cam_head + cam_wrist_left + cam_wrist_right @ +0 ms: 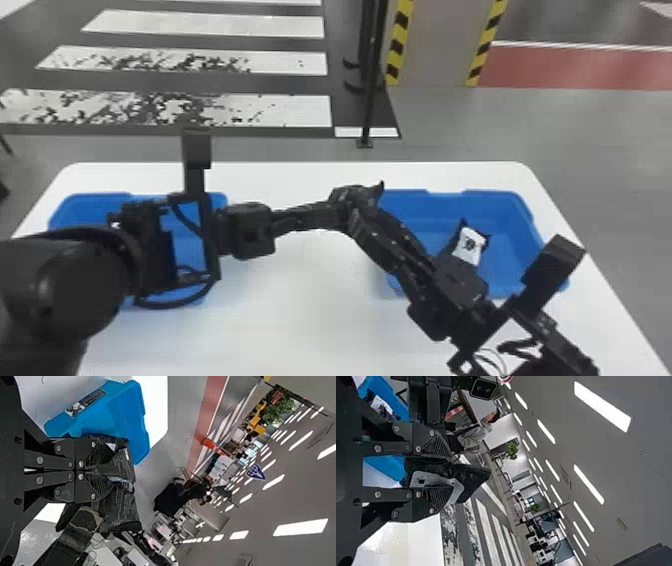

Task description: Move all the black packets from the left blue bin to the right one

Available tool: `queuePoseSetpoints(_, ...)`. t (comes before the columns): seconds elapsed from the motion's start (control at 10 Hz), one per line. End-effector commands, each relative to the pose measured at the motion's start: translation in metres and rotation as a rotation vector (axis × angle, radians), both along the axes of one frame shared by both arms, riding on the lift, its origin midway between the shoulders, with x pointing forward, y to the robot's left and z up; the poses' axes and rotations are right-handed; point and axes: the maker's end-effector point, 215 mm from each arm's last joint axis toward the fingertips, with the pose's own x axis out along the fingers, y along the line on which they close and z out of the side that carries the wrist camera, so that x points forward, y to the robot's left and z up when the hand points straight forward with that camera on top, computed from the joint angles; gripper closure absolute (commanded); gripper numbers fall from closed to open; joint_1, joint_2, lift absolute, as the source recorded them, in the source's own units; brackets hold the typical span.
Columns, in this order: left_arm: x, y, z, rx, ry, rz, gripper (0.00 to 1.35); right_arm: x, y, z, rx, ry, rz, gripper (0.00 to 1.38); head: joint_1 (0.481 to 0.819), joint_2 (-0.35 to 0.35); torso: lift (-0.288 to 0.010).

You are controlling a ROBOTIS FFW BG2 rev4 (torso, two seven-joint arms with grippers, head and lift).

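In the head view my left gripper (320,214) is above the white table between the bins, reaching toward the right blue bin (500,207). In the left wrist view, my left gripper (104,470) is shut on a crumpled black packet (121,510). From the lower right comes my right gripper (400,250), beside that packet over the right bin's left side. The right wrist view has my right gripper (441,473) open, fingers apart with the packet (468,479) between them. Another black packet with a white label (470,246) lies in the right bin. My left arm partly covers the left blue bin (95,207).
Both bins stand on the white table (300,320), with a stretch of tabletop between them. The two arms meet close together near the right bin's left rim. A dark pole (369,100) stands on the floor beyond the table.
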Motion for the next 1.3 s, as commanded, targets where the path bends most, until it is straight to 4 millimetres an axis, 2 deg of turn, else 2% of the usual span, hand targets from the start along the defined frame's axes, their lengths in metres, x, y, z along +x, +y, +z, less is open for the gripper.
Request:
queuePoseSetpoints(0.0,0.000,0.002,0.001,-0.006,0.000,0.004,1.20,-0.002,0.000,-0.002,-0.010,0.009,0.002,1.29,0.695,-0.062,-0.139)
queuePoseSetpoints(0.1,-0.001,-0.001,0.003,-0.015,0.000,-0.003,1.20,-0.003,0.001,-0.008,-0.012,0.027,0.009,1.29,0.695,-0.061,-0.139)
queuePoseSetpoints(0.2,0.000,-0.003,0.010,-0.040,-0.017,0.003,1.08,-0.003,0.000,-0.010,-0.015,0.033,0.009,1.29,0.695,-0.061,-0.139)
queuePoseSetpoints(0.3,0.002,0.002,0.010,-0.064,-0.016,0.031,0.66,0.000,-0.007,-0.010,-0.024,0.032,-0.005,1.29,0.695,-0.062,-0.139)
queuePoseSetpoints(0.4,0.002,0.008,0.006,-0.072,-0.010,0.047,0.31,0.005,-0.018,-0.010,-0.037,0.027,-0.025,1.29,0.695,-0.067,-0.139)
queuePoseSetpoints(0.5,0.000,0.011,0.011,-0.108,-0.021,0.061,0.07,0.014,-0.043,-0.012,-0.060,0.022,-0.074,1.29,0.695,-0.071,-0.139)
queuePoseSetpoints(0.6,-0.006,0.016,0.013,-0.128,-0.023,0.071,0.11,0.023,-0.070,-0.021,-0.089,0.032,-0.125,1.29,0.695,-0.077,-0.139)
queuePoseSetpoints(0.8,-0.020,0.038,0.009,-0.116,-0.018,0.113,0.14,0.043,-0.132,-0.041,-0.154,0.052,-0.236,1.29,0.695,-0.133,-0.139)
queuePoseSetpoints(1.0,-0.031,0.062,0.004,-0.116,-0.004,0.163,0.14,0.071,-0.202,-0.066,-0.225,0.091,-0.353,1.29,0.695,-0.189,-0.139)
queuePoseSetpoints(1.2,-0.038,0.077,-0.004,-0.108,0.018,0.194,0.14,0.092,-0.221,-0.098,-0.236,0.157,-0.362,1.29,0.695,-0.223,-0.139)
